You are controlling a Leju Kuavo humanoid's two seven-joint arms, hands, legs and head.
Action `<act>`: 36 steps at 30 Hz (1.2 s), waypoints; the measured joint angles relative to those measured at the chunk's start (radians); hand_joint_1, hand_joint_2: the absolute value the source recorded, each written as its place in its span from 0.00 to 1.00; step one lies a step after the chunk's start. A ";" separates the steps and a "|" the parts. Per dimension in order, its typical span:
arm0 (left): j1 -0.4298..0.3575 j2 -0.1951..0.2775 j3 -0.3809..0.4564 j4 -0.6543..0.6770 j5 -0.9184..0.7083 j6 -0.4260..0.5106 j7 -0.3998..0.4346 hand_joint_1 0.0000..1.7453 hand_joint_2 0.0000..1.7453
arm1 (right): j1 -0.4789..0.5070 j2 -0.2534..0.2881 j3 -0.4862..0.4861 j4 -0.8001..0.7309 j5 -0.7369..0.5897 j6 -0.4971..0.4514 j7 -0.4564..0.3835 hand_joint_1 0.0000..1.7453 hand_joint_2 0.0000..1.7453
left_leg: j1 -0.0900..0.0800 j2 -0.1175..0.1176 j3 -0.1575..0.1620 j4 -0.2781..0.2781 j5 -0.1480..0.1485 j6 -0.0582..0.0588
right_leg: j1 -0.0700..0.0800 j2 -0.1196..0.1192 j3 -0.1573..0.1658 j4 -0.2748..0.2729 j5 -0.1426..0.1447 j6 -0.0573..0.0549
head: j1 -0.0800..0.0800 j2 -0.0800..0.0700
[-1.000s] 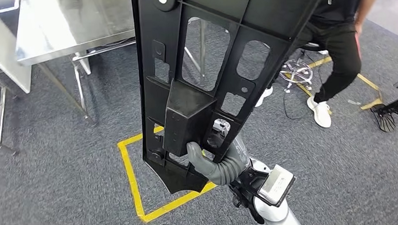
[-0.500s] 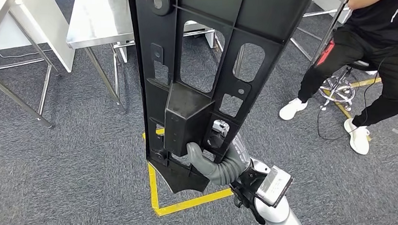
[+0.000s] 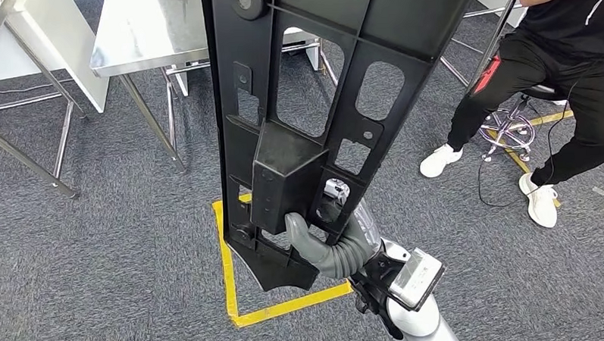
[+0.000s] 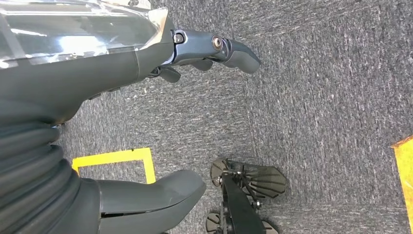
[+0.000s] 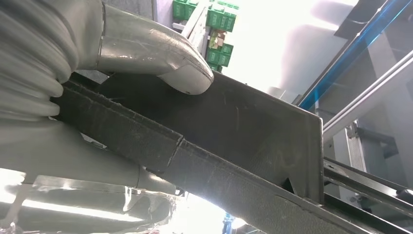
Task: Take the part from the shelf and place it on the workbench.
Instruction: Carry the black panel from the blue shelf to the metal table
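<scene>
My right hand (image 3: 328, 249) gripping the upright black part (image 3: 319, 102), left hand (image 4: 146, 53) holding nothing, fingers apart, steel desk (image 3: 139, 36) upper left, seated person (image 3: 561, 63) upper right.

right hand (image 3: 328, 249): grey ribbed cover, thick thumb | silver arm (image 3: 414, 322)

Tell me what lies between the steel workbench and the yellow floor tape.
Head view: bare grey carpet separates the workbench from the yellow tape; only the bench's legs stand there.
</scene>
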 joint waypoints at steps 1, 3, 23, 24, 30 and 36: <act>0.000 0.000 0.000 0.000 -0.002 0.004 0.001 0.00 1.00 | 0.000 0.000 0.000 0.000 0.000 0.000 0.000 1.00 1.00 | 0.000 0.000 0.000 0.000 0.000 -0.001 | 0.000 0.000 0.000 0.000 0.000 0.000 | 0.000 0.000; 0.000 0.000 0.001 0.000 -0.006 0.010 0.002 0.00 1.00 | 0.000 0.000 0.000 0.000 0.000 0.000 0.001 1.00 1.00 | -0.001 0.000 -0.001 0.000 0.000 -0.001 | -0.001 0.000 0.000 0.000 0.000 0.000 | 0.000 0.000; 0.001 -0.008 0.008 -0.001 -0.024 0.028 0.014 0.00 1.00 | 0.023 -0.005 -0.005 -0.008 0.001 -0.004 0.010 1.00 1.00 | 0.036 0.027 0.009 0.010 -0.022 -0.040 | -0.038 -0.005 0.004 0.008 -0.006 0.014 | 0.002 0.000; 0.000 -0.008 0.008 -0.001 -0.025 0.029 0.014 0.00 1.00 | 0.023 -0.004 -0.005 -0.008 0.002 -0.004 0.009 1.00 1.00 | 0.036 0.042 -0.008 0.047 -0.043 -0.041 | -0.038 -0.008 0.005 0.007 -0.006 0.007 | 0.001 0.000; 0.000 -0.010 0.009 -0.001 -0.026 0.031 0.019 0.00 1.00 | 0.026 -0.001 -0.005 -0.008 0.002 -0.004 0.010 1.00 1.00 | 0.032 0.068 -0.125 0.252 -0.097 -0.029 | -0.024 -0.027 0.013 0.008 -0.017 -0.009 | 0.000 0.000; -0.003 -0.010 0.009 -0.001 -0.029 0.031 0.022 0.00 1.00 | 0.024 0.001 -0.005 -0.008 0.003 -0.004 0.010 1.00 1.00 | 0.010 0.082 -0.019 0.028 -0.012 -0.008 | -0.014 -0.035 0.027 0.003 -0.033 0.014 | 0.001 0.000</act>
